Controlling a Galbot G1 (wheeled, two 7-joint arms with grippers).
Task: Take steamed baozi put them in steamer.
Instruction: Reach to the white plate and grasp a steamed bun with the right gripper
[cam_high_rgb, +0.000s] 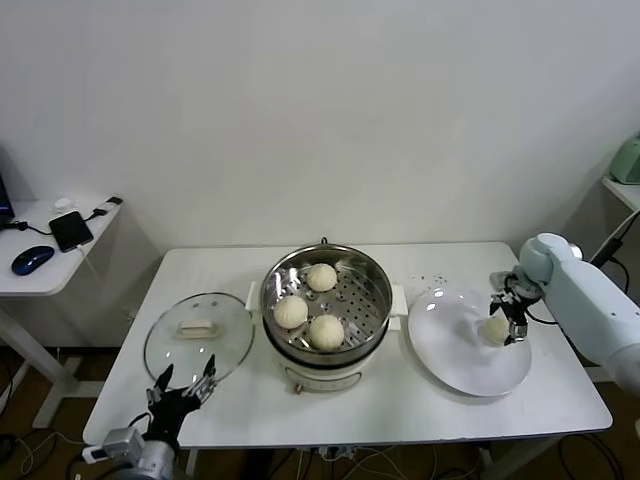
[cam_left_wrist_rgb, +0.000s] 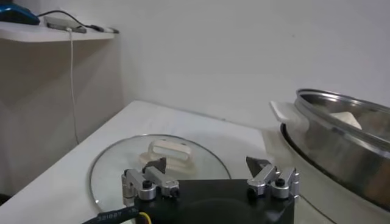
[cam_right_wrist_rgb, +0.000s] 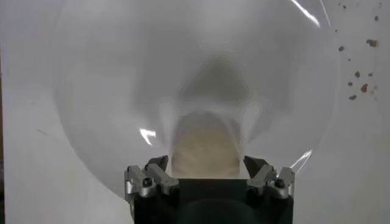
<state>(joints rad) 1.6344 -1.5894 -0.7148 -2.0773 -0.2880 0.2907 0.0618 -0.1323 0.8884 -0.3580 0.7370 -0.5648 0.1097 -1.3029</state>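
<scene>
The steamed baozi are judged light, soft and easily dented, with a smooth domed skin that may slip or stick; hold should be taken low on opposite sides of the dome, with only enough pressure to lift. 3 baozi (cam_high_rgb: 308, 306) already lie on the perforated tray of the steamer (cam_high_rgb: 372, 268), which stands at the centre of the tabletop (cam_high_rgb: 430, 415). The 4th baozi (cam_high_rgb: 496, 328) is over the white plate (cam_high_rgb: 455, 375), to the right of the steamer. The right tool (cam_high_rgb: 506, 318) is at this baozi: in the right wrist view its fingers (cam_right_wrist_rgb: 155, 171) stand spread on either side of the bun (cam_right_wrist_rgb: 203, 153), wider than the bun, and contact with its sides cannot be confirmed, nor whether the bun rests on the plate or is lifted. Crumbs (cam_right_wrist_rgb: 356, 76) lie on the tabletop beside the plate. The left tool (cam_high_rgb: 182, 390) is parked at the front left edge, fingers (cam_left_wrist_rgb: 153, 170) spread and holding nothing, near the glass lid (cam_high_rgb: 199, 335), which lies flat beside the steamer.
</scene>
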